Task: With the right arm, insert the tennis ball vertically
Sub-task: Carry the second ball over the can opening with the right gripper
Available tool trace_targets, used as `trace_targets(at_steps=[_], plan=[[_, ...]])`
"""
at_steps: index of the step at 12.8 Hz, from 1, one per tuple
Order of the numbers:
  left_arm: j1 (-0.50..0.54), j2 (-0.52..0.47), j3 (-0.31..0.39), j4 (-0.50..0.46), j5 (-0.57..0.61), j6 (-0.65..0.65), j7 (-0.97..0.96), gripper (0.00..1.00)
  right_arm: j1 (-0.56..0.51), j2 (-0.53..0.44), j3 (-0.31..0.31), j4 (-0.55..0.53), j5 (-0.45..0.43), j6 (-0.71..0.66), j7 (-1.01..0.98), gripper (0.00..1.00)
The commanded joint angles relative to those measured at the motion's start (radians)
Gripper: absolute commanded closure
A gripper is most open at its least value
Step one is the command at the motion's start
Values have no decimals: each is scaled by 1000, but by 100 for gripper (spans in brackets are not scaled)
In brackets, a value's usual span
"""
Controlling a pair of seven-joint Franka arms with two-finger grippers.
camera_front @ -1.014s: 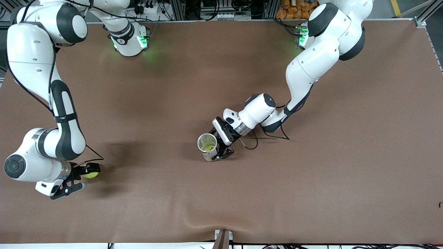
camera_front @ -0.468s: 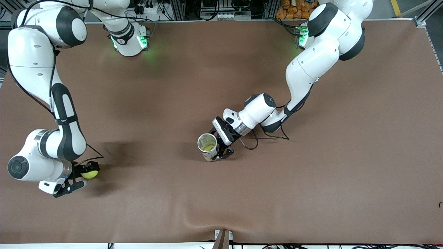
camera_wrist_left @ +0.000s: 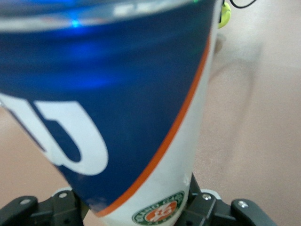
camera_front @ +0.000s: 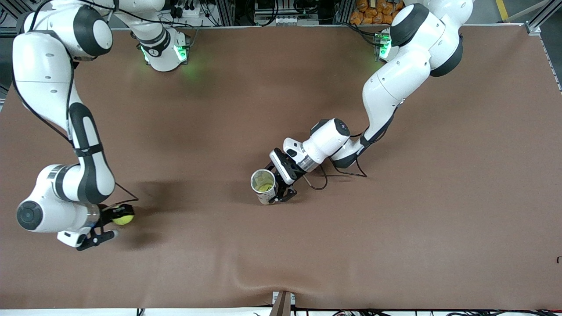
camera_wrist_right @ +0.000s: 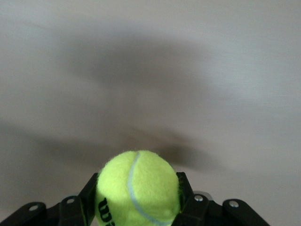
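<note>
My right gripper [camera_front: 117, 220] is shut on a yellow-green tennis ball [camera_front: 123, 218] and holds it just over the brown table near the right arm's end. In the right wrist view the ball [camera_wrist_right: 137, 187] sits between the black fingers [camera_wrist_right: 184, 194]. My left gripper [camera_front: 279, 189] is shut on an open tennis ball can [camera_front: 264, 186] that stands upright at the table's middle, with a yellow ball visible inside. In the left wrist view the blue, white and orange can [camera_wrist_left: 117, 117] fills the picture and the held ball [camera_wrist_left: 225, 14] shows small at the edge.
The brown table cover [camera_front: 395, 228] has a raised wrinkle near its front edge at the middle [camera_front: 263, 281]. A black cable [camera_front: 333, 175] lies on the table by the left wrist. A metal bracket [camera_front: 283, 303] sits at the front edge.
My right gripper has moved with the tennis ball a little toward the table's middle. The left arm and the can have not moved.
</note>
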Motion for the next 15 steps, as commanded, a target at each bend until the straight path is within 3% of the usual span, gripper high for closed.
trace_targets(at_steps=[1, 3, 9, 15], plan=[[-14, -4, 34, -6, 10, 0, -12, 23, 61, -94, 107, -9, 19, -91, 277, 84], [-15, -4, 36, -6, 10, 0, -13, 23, 77, -145, 222, -6, 19, -91, 523, 84], [-14, -6, 36, -6, 10, 0, -15, 23, 176, -173, 400, 23, 16, -72, 1166, 82], [-15, -6, 37, -6, 10, 0, -15, 23, 310, -170, 399, 54, 7, 46, 1454, 81]])
